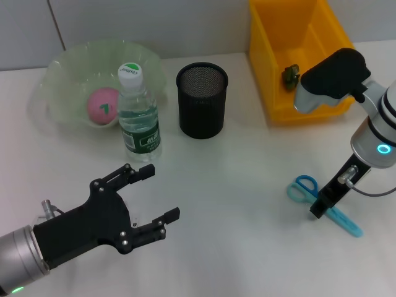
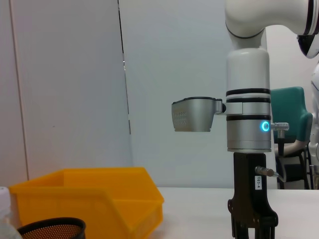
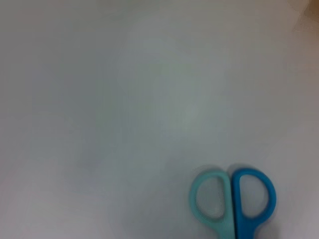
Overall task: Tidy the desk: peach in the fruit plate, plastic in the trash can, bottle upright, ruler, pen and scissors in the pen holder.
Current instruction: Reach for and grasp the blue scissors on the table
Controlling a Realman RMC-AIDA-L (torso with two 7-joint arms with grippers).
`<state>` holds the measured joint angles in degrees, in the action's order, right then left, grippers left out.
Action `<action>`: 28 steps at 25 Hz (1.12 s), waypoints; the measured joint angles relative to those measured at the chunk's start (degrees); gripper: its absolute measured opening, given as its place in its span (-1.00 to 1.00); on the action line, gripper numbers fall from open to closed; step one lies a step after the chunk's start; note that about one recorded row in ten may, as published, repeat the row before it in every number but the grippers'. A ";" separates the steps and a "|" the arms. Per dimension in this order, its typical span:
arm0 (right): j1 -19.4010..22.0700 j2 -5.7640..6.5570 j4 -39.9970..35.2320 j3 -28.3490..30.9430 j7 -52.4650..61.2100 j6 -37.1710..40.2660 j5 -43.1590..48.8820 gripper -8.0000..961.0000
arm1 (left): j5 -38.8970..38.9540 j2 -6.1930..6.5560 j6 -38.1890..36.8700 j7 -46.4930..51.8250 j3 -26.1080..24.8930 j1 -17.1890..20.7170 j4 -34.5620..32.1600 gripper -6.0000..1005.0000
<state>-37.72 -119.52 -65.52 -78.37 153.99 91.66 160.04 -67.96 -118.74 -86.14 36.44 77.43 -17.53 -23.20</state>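
Note:
The pink peach [image 1: 102, 105] lies in the translucent green fruit plate [image 1: 62, 68] at the back left. In front of the plate the bottle [image 1: 137, 111] stands upright with its white cap on. The black mesh pen holder [image 1: 202, 99] stands mid-table. Blue scissors [image 1: 303, 185] [image 3: 232, 199] lie flat at the right, with my right gripper [image 1: 318, 207] down on them just past the handles. My left gripper [image 1: 162, 192] hovers open and holds nothing at the front left, near the bottle. The ruler and pen are out of view.
A yellow bin [image 1: 272, 55] [image 2: 99, 199] stands at the back right, holding a small dark green lump [image 1: 291, 74]. The right arm [image 2: 248, 124] rises just in front of it. Bare white table lies between the two grippers.

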 joint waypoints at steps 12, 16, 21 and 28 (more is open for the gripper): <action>0.45 0.13 -0.44 -0.20 0.94 -0.24 -0.02 -0.23 | -0.07 0.09 -0.06 0.09 0.00 -0.05 0.00 0.63; 0.46 0.15 -0.28 -0.30 0.96 -0.27 0.00 -0.24 | -0.07 0.09 -0.08 0.15 0.00 -0.09 0.00 0.63; 0.46 0.18 -0.20 -0.48 0.96 -0.26 0.08 -0.24 | -0.12 0.09 -0.08 0.23 0.00 -0.23 0.00 0.63; 0.46 0.18 -0.08 -0.47 0.95 -0.69 0.20 -0.25 | -0.16 0.09 -0.08 0.23 0.17 -0.36 0.00 0.63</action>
<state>-37.26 -119.35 -65.60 -78.84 154.94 90.97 160.24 -68.12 -118.65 -86.22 36.67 77.60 -17.89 -23.20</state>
